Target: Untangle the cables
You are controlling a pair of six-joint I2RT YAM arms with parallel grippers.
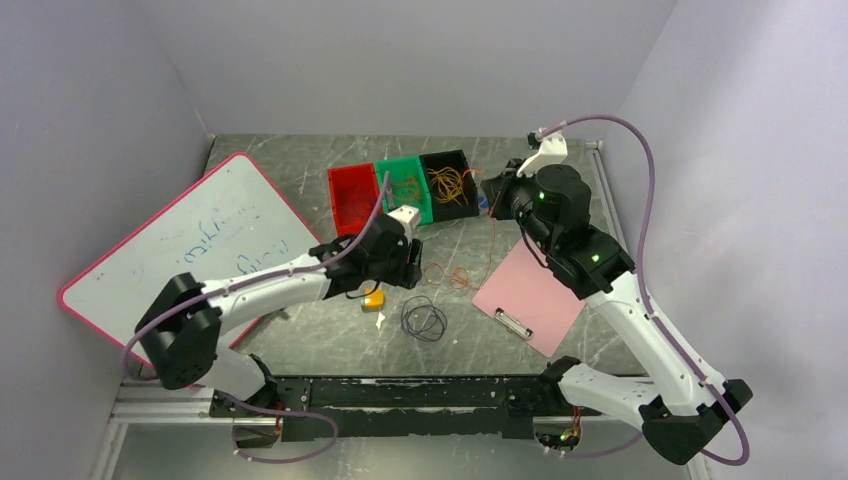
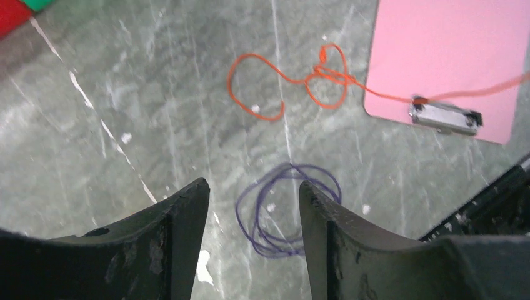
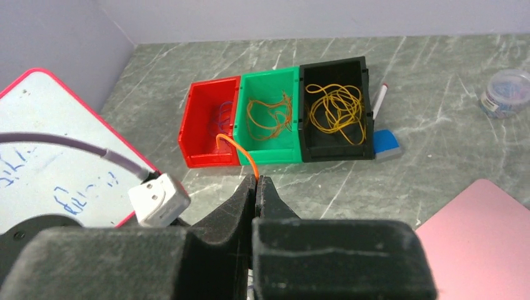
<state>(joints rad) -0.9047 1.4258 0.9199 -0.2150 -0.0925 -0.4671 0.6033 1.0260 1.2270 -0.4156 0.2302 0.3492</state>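
An orange cable (image 2: 284, 78) lies looped on the table, and one strand runs over the pink clipboard (image 2: 450, 50). My right gripper (image 3: 257, 179) is shut on this orange cable (image 3: 240, 153) and holds the end up near the bins. In the top view the right gripper (image 1: 488, 196) is beside the black bin, and the cable (image 1: 455, 274) hangs down to the table. A dark purple coil (image 2: 284, 209) lies on the table, seen between the open fingers of my left gripper (image 2: 253, 184), which hovers above it empty. The coil (image 1: 424, 320) is in front of the left gripper (image 1: 408, 266).
Red (image 1: 352, 197), green (image 1: 405, 190) and black (image 1: 450, 183) bins stand at the back; the green and black ones hold yellow-orange wires. A whiteboard (image 1: 190, 250) lies at the left. A marker (image 3: 379, 103), a blue eraser (image 3: 387, 142) and a small jar (image 3: 507, 94) are right of the bins. A small yellow item (image 1: 374, 298) lies under the left arm.
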